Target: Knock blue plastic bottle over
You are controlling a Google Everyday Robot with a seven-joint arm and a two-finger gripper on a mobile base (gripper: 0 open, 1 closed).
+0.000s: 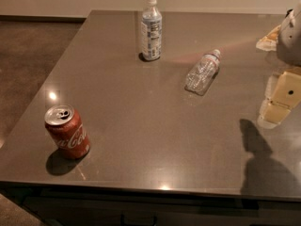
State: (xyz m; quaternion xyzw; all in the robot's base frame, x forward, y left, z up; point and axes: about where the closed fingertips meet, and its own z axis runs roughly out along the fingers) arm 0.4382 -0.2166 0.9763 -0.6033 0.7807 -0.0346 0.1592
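The blue plastic bottle [151, 29] stands upright at the back middle of the table [141, 126]. It is clear, with a white cap and a pale blue-and-white label. My gripper [276, 105] hangs over the table's right side, near the frame's right edge. It is well to the right of the bottle and nearer the front, and it touches nothing. Its shadow falls on the table in front of it.
A small clear ribbed bottle [202, 72] lies on its side between the blue bottle and the gripper. A red cola can [67, 132] stands near the front left corner. The pale shape at the back right is a finger of my gripper. Floor lies beyond the left edge.
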